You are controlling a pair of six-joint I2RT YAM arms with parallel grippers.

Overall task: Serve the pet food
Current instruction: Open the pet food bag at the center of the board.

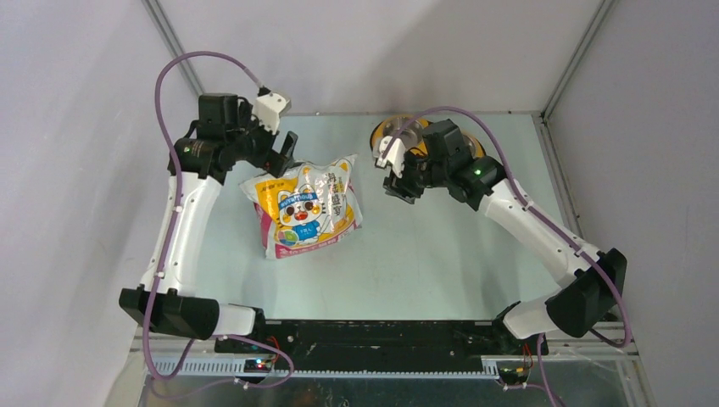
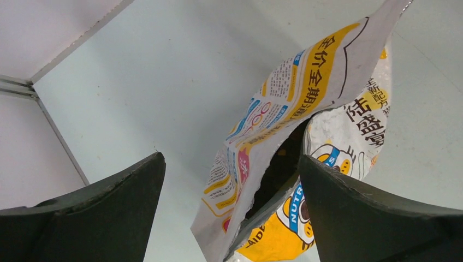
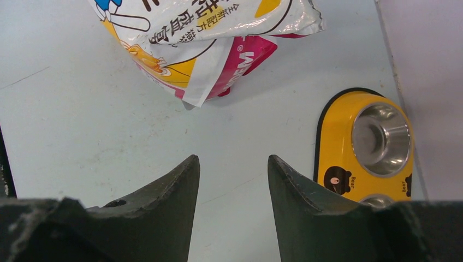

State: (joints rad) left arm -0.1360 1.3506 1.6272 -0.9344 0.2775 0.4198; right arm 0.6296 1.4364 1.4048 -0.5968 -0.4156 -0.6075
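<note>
Beside bag [image 1: 305, 208] mouth | left pincer [image 2: 230, 158] spread; right pincer [image 3: 232, 159] spread | pet food [image 2: 281, 154] dim inside; feeder [image 3: 334, 136] partly hidden

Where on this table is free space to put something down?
The pale table is bare in the near half, between the glossy cat-print bag and the arm bases. The far strip is crowded: bag, yellow oval double-bowl feeder and both arms' jaws.

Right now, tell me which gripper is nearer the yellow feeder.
Right. The right gripper hangs just beside the feeder; the left gripper is farther off, at the open end of the bag.
</note>
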